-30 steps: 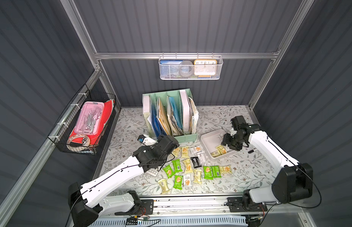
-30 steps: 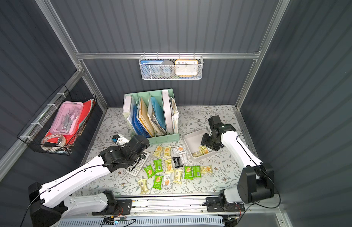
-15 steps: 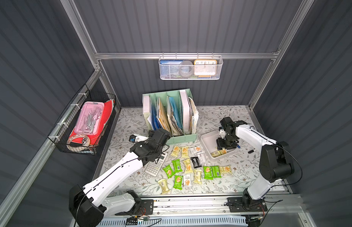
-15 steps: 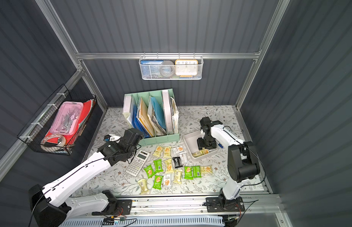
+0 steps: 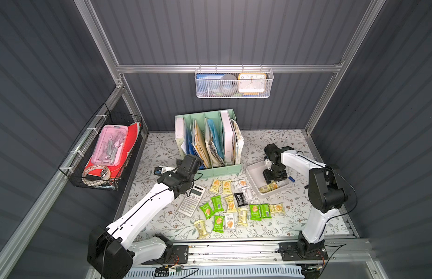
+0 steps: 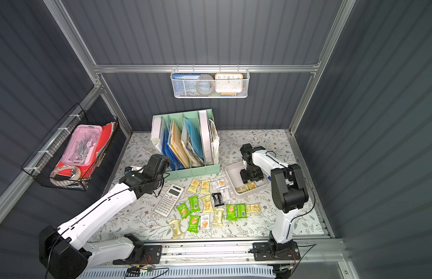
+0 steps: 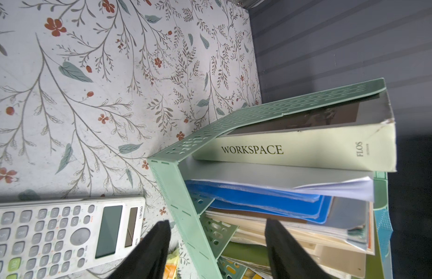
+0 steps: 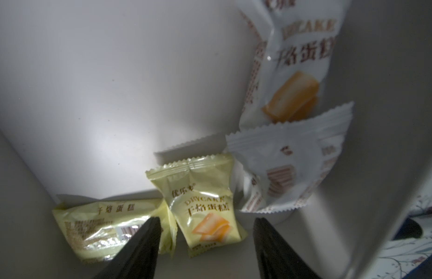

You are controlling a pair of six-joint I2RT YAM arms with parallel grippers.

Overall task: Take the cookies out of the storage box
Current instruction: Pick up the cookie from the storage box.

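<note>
Floral tabletop [image 5: 270, 142] setup: my right gripper [image 8: 206, 221] hangs spread inside the storage box [image 8: 113, 84] over the cookies [image 8: 200, 193]; left gripper [image 7: 217, 222] spread, empty too.

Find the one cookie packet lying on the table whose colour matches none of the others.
The black packet, lying amid the spread on the table, just outside the storage box. All the rest are pale yellow, green or white.

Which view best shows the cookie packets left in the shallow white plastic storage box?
Right wrist view: two pale yellow packets and two white packets, close up in the storage box. Both top views show them tiny beside the right gripper. Left wrist view: none.
</note>
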